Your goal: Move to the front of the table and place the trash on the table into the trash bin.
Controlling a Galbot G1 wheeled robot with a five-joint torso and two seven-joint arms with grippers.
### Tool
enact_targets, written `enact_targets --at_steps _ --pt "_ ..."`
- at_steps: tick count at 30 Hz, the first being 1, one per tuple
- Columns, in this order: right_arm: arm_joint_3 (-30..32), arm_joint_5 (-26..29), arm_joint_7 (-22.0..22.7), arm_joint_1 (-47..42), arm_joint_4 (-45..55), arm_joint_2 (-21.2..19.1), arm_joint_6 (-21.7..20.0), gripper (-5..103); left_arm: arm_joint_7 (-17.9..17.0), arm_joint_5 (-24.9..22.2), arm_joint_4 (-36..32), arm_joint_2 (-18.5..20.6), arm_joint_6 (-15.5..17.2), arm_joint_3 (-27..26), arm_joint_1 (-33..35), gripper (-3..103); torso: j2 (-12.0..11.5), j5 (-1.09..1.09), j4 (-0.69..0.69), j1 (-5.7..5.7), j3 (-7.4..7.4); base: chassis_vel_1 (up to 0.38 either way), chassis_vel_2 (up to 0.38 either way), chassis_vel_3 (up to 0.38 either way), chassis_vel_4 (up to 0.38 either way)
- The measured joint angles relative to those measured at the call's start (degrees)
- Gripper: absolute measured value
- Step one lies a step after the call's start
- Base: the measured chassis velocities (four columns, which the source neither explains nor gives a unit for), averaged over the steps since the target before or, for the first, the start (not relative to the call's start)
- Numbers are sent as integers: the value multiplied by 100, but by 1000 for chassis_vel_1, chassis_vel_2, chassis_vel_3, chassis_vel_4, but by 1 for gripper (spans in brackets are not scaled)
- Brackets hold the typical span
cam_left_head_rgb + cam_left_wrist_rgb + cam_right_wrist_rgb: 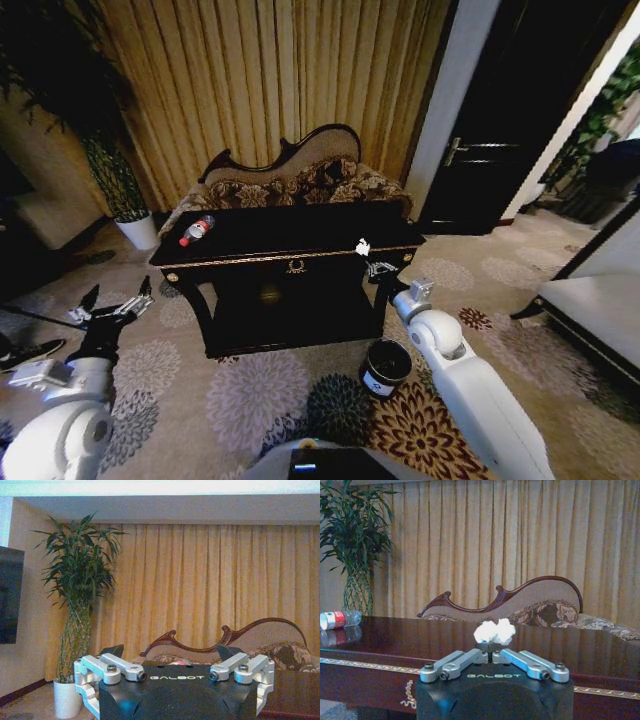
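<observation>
Trash comes in two pieces for you: a crumpled white paper wad (494,631) clenched in your right pincer (491,655), just above the table's (290,232) front right corner, and a red-labelled plastic bottle (196,230) lying on its side at the table's far left. You hold the wad clear of the tabletop, probably so it can travel to the trash bin (385,366) on the carpet at lower centre-right, beside that outstretched arm. Your left pincer (112,306) hangs released at lower left, well off the table.

Head camera looks down on the table (290,240); both low wrist cameras face the sofa (540,602) and curtains (210,580).
</observation>
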Motion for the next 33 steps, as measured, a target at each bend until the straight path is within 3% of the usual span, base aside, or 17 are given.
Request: enact_targets --at_steps 20,26,33 --pt "-38 -54 0 9 -54 33 38 0 90 159 19 -37 12 -9 3 100 1 1 0 -2 -1 0 0 0 0" --pt "-33 -56 0 8 -91 40 44 0 65 272 76 -39 -165 2 -9 100 1 0 0 -2 -1 0 0 0 0" --pt "142 -181 0 -269 -863 98 95 0 51 281 91 -57 -214 -18 17 100 1 1 -2 -2 -1 0 0 0 0"
